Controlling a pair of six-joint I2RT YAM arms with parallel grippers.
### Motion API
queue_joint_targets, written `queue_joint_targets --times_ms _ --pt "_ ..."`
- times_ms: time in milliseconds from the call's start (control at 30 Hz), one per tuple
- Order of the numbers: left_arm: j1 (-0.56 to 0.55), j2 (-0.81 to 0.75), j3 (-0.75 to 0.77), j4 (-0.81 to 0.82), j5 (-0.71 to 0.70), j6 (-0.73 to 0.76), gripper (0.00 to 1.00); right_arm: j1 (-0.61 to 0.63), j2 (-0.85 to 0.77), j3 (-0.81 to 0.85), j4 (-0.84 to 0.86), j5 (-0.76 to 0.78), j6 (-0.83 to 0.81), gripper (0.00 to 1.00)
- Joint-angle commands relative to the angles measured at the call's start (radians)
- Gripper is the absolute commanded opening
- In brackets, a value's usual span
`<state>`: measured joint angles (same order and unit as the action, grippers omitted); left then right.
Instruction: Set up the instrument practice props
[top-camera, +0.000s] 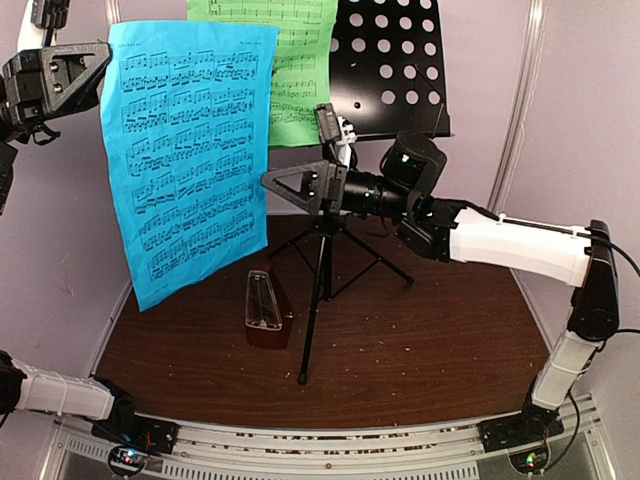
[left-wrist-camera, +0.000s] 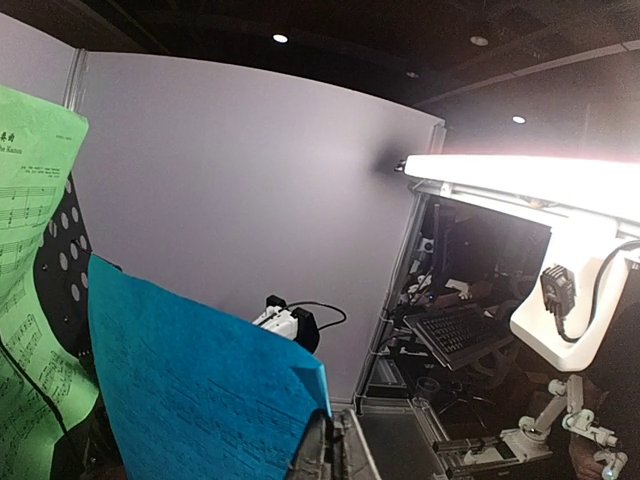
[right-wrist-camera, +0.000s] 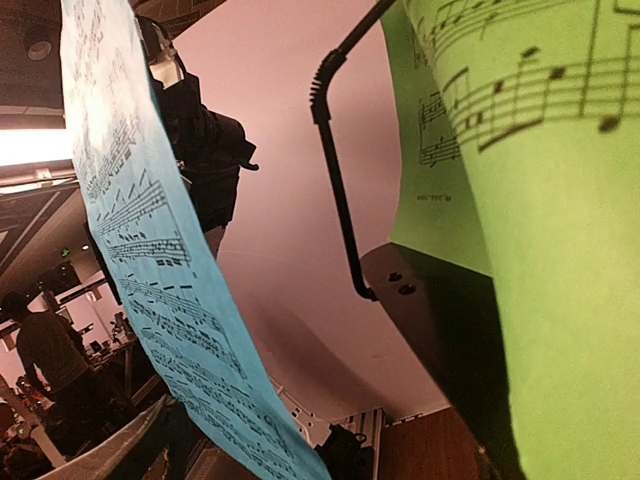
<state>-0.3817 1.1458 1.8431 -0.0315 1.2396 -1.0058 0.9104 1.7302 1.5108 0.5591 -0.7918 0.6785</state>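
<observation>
- Crops green sheet (top-camera: 300, 70) at overhead view's top edge; hides its left strip behind blue sheet (top-camera: 190, 150).
- Shows left gripper (left-wrist-camera: 332, 445) only as a sliver at bottom edge, perhaps pinching paper.

Blue sheet (top-camera: 190, 150) aloft (metronome (top-camera: 266, 310) below)

A blue sheet (top-camera: 190, 150) hangs beside black stand (top-camera: 392, 70) bearing green sheet (top-camera: 300, 75), metronome (top-camera: 265, 312) below.

The counter (top-camera: 440, 335) is of dark brown wood. A black music stand (top-camera: 321, 285) stands near its middle on three thin legs. Just left of the front leg, a reddish-brown metronome (top-camera: 266, 310) sits upright. Small pale crumbs (top-camera: 420, 352) lie scattered on the near part.
</observation>
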Motion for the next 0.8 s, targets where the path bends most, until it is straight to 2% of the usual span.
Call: queue_joint_targets --times_ms 0,100,167,300,433,467,767 --pt "-0.004 0.004 0.005 0.061 0.012 -0.027 0.00 0.011 0.039 0.082 0.083 -0.052 0.081 0.98" --pt "-0.005 0.006 0.002 0.054 0.006 -0.014 0.00 0.028 0.033 0.105 0.086 -0.083 0.086 0.88" --pt "-0.004 0.006 0.000 0.024 0.002 0.014 0.00 0.033 0.014 0.094 0.089 -0.094 0.094 0.75" --pt "-0.003 -0.002 -0.023 -0.022 -0.015 0.078 0.00 0.034 -0.073 0.009 0.061 -0.077 0.062 0.41" --pt "0.008 -0.009 -0.040 -0.112 -0.051 0.176 0.00 0.035 -0.171 -0.050 -0.055 -0.047 -0.037 0.05" --pt "0.013 -0.011 -0.047 -0.131 -0.063 0.197 0.00 0.035 -0.194 -0.060 -0.090 -0.038 -0.061 0.00" --pt "0.032 -0.034 -0.114 -0.191 -0.166 0.300 0.00 0.030 -0.359 -0.109 -0.329 0.009 -0.185 0.00"
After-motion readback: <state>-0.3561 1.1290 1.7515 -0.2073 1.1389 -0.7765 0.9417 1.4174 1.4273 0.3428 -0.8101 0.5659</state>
